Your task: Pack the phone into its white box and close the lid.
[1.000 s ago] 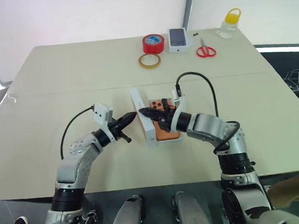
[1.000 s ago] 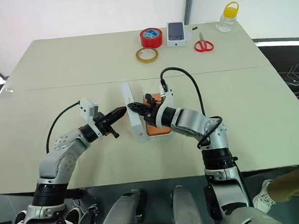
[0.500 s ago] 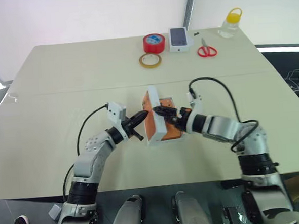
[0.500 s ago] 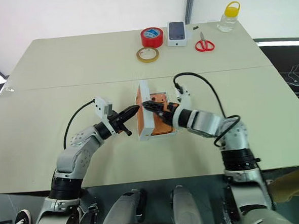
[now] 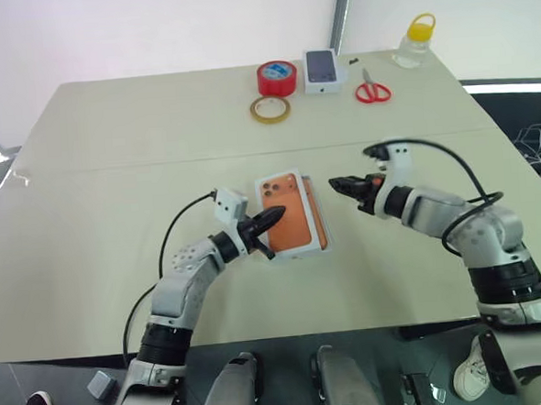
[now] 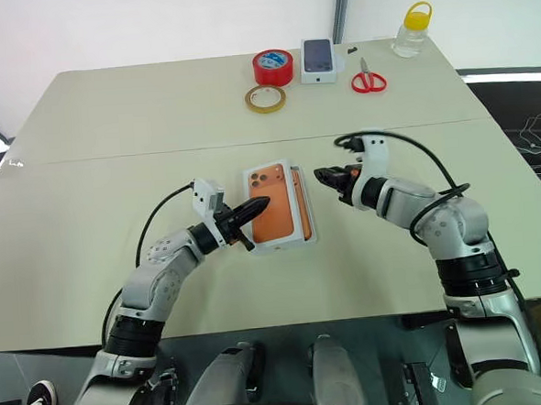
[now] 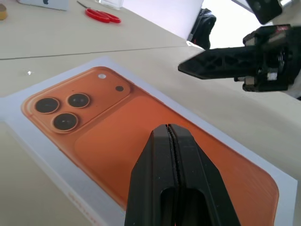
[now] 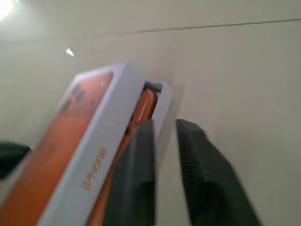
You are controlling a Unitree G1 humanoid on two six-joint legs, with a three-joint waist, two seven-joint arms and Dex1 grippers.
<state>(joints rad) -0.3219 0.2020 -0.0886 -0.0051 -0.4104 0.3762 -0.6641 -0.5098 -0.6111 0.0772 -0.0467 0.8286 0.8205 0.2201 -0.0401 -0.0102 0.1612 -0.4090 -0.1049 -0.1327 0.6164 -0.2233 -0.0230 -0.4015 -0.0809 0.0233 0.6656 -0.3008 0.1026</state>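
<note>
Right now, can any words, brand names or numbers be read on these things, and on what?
Lid: orange lettering along its side wall, too blurred to read.
Small white carton: a dark phone picture on top, no words legible.
Red tape roll, scissors, bottle: no text legible.

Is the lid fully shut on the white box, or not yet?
Not yet: the lid sits askew, and the phone edge shows beneath it.
</note>
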